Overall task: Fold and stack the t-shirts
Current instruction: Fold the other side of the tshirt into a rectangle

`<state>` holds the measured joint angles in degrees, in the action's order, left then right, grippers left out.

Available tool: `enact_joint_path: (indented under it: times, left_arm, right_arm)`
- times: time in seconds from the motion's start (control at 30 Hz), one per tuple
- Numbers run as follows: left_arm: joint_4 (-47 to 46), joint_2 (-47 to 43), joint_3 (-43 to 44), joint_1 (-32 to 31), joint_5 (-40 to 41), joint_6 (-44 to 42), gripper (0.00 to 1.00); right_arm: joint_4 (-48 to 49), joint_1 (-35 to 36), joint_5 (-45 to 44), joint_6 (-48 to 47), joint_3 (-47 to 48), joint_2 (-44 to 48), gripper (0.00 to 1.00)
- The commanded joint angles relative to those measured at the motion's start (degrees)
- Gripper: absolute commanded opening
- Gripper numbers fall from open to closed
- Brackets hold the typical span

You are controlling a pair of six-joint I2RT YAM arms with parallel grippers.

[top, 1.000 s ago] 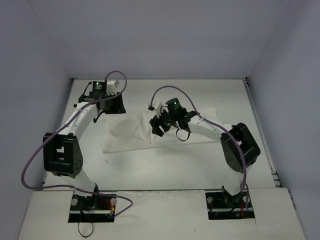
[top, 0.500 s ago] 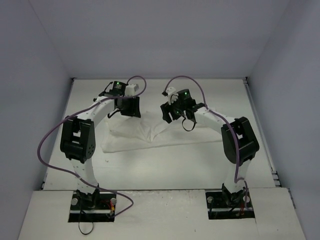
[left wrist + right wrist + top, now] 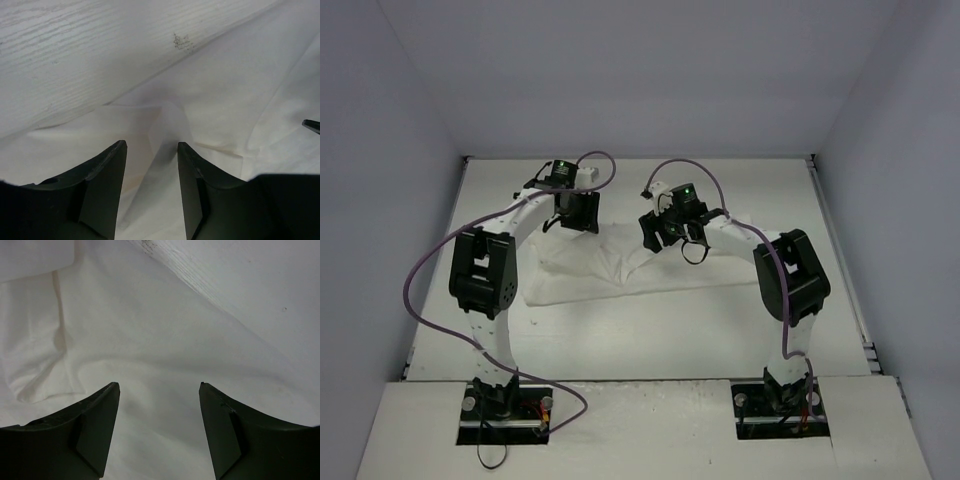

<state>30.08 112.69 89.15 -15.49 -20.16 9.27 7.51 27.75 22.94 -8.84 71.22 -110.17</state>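
Note:
A white t-shirt [image 3: 590, 275] lies crumpled across the middle of the table, only plain white fabric showing. My left gripper [image 3: 578, 212] hangs over the shirt's far edge, left of centre. In the left wrist view its jaws [image 3: 151, 144] stand open, and a raised fold of the t-shirt [image 3: 225, 100] runs up between the fingers. My right gripper [image 3: 666, 232] is over the shirt's far edge, right of centre. The right wrist view shows it [image 3: 160, 385] part open just above smooth t-shirt [image 3: 150, 340] fabric, nothing pinched between the fingers.
The white wood-grain table [image 3: 670, 340] is walled at the back and on both sides. Bare table [image 3: 75, 60] shows just beyond the shirt's far edge, and in the right wrist view too [image 3: 260, 290]. Purple cables loop off both arms above the shirt.
My left gripper has shifted a little right along the shirt's far edge. My right gripper has moved farther back, and the bunched cloth under it has settled flatter.

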Motion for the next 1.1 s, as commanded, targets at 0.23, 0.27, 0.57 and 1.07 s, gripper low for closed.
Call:
enact_joint_path:
  times: [0.23,0.27,0.57,1.07]
  left_arm:
    - [2.9,1.6,5.7,0.0,-5.9,-1.4,0.27]
    - [3.0,1.7,5.6,0.0,-6.2,-1.4,0.23]
    - [3.8,-8.2,4.3,0.2,-4.6,-1.5,0.00]
    - [-7.5,-32.0,-29.7,0.3,-1.8,5.6,0.00]
  right_arm:
    - [2.1,0.2,2.2,0.0,2.3,1.8,0.62]
    - [2.2,0.2,2.3,-0.1,2.3,1.9,0.62]
    - [2.0,1.3,4.2,-0.4,1.9,3.4,0.59]
    - [2.1,6.2,10.6,-0.1,0.8,3.6,0.54]
